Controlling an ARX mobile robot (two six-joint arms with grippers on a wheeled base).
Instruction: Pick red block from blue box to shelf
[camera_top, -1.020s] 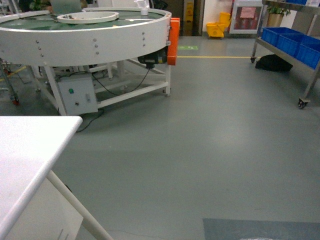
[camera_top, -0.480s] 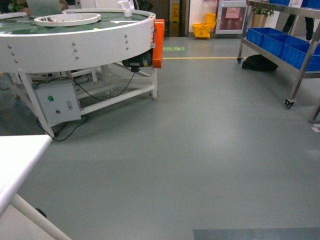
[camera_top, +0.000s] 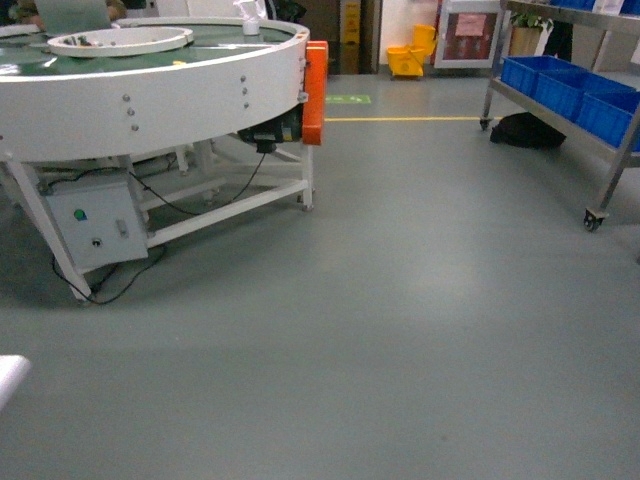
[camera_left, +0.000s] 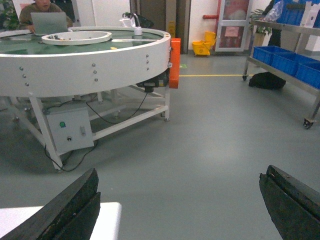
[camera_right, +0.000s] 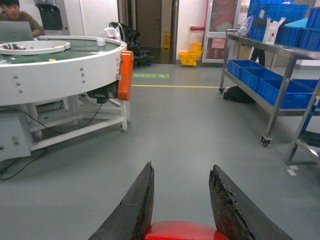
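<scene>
My right gripper (camera_right: 182, 166) is shut on the red block (camera_right: 180, 231), whose glossy top shows between the dark fingers at the bottom edge of the right wrist view. The left gripper (camera_left: 182, 170) hangs wide open over bare grey floor, holding nothing. The shelf (camera_top: 608, 170), a steel rack on castors, stands at the far right; it also shows as the shelf (camera_right: 280, 85) in the right wrist view and the shelf (camera_left: 312, 107) in the left wrist view. The blue box is out of view. Neither gripper appears in the head view.
A large round white conveyor table (camera_top: 150, 80) with a grey control box (camera_top: 90, 225) and floor cables fills the left. Dark blue crates (camera_top: 570, 85) sit on the rack, a black bag (camera_top: 525, 130) beneath it. A white table corner (camera_top: 8, 375) pokes in at lower left.
The head view has shifted: the white table slid out to the lower left until only a corner remains, and the round conveyor moved left in the picture.
</scene>
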